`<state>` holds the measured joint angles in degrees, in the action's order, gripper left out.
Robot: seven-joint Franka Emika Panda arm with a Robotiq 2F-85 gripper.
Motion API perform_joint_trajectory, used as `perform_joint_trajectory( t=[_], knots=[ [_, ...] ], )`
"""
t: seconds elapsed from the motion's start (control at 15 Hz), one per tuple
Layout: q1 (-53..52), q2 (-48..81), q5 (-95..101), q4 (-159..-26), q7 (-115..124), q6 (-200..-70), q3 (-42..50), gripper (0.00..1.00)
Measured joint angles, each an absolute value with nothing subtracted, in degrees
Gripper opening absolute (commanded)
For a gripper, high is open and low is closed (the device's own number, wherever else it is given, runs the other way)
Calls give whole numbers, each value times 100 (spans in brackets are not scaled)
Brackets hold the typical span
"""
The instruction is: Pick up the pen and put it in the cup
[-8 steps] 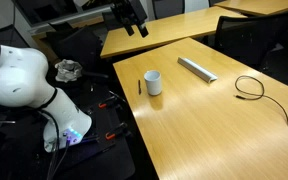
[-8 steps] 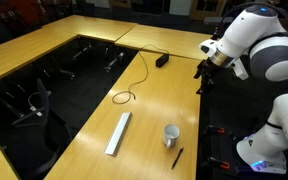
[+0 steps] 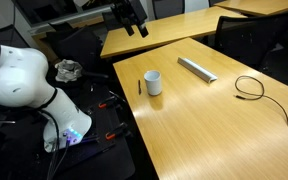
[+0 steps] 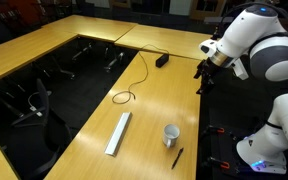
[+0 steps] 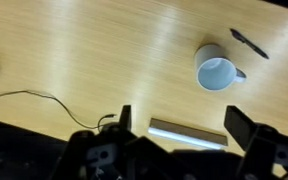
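The pen (image 3: 139, 87) is a short dark stick lying on the wooden table just beside the white cup (image 3: 154, 82). Both show in both exterior views, with the pen (image 4: 177, 157) near the table's edge and the cup (image 4: 171, 134) upright next to it. In the wrist view the cup (image 5: 216, 72) is seen from above, and the pen (image 5: 249, 42) lies past it at the top right. My gripper (image 3: 136, 26) hangs high above the table, well away from both, and is open and empty; it also shows in the wrist view (image 5: 182, 125).
A long flat grey bar (image 3: 196, 68) lies on the table beyond the cup. A looped black cable (image 3: 249, 88) runs across the far part of the table. The table's edge (image 3: 124, 105) drops off next to the pen. Chairs and dark floor surround it.
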<state>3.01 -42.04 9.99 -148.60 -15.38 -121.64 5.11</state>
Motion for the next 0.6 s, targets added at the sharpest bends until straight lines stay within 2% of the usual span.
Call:
perform_joint_trajectory(
  t=[0.27,0.6],
  knots=[
    [37,-4122,881,-14944,-1573,-12168,498,100],
    [-1237,-3329,182,-15448,-1877,-12870,246,100]
  ],
)
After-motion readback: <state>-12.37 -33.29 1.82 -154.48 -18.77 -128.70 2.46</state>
